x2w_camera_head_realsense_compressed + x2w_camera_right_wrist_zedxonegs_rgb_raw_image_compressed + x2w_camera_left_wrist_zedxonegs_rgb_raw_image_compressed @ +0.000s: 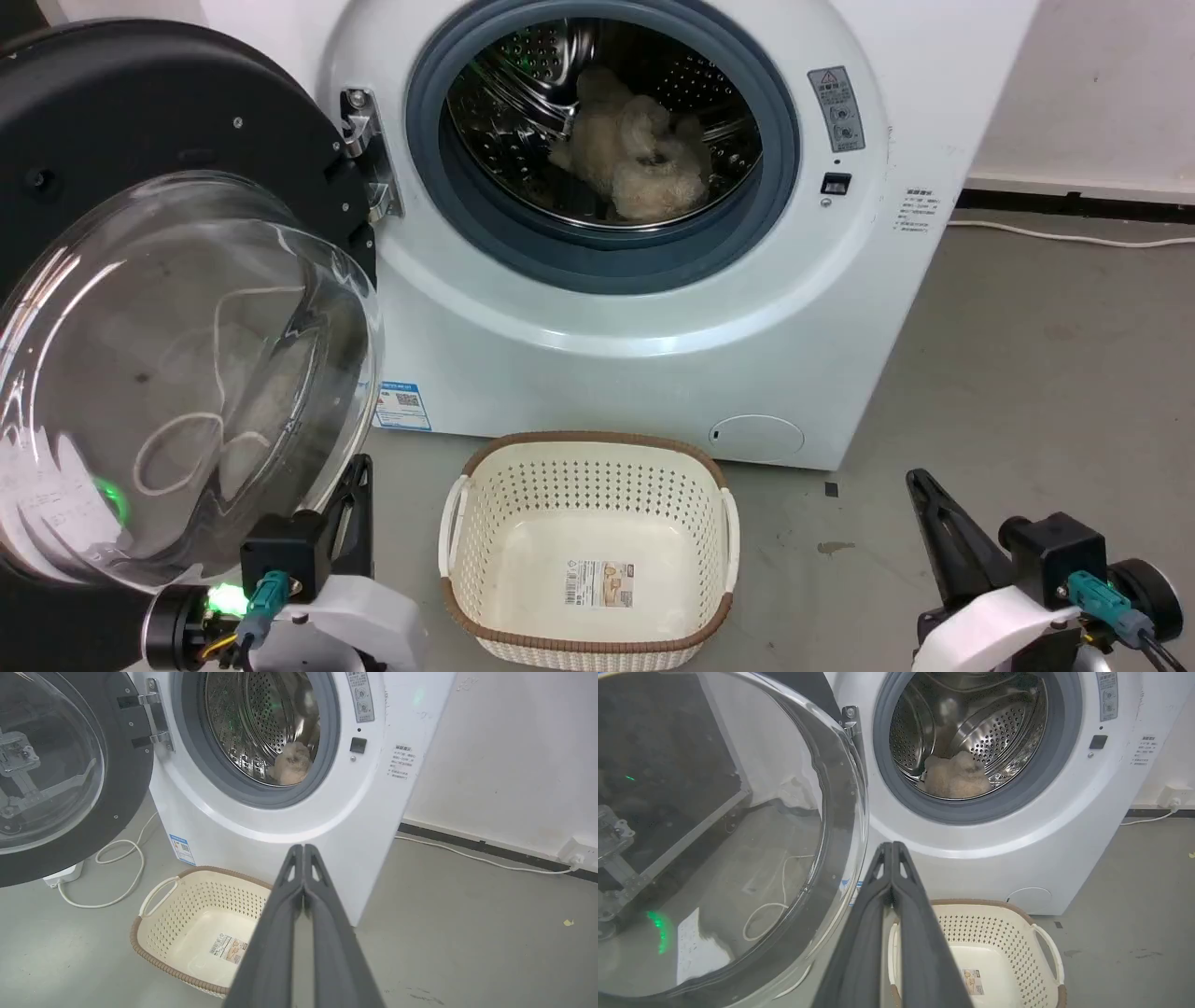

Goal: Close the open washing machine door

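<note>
Black-rimmed washing machine door (pixel 168 308) stands wide open, just left of left fingers (pixel 864 933) | left arm nearer, right fingers (pixel 273 942) well apart | both pairs pressed together, holding nothing

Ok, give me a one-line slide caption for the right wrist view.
Right pincer, shut, faces the washer: washing machine door wide open, beige item in the drum, basket on the floor.

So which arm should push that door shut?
Left. The left gripper is close beside the open door, which hangs on the robot's left; the right gripper is far off, beyond the basket.
</note>
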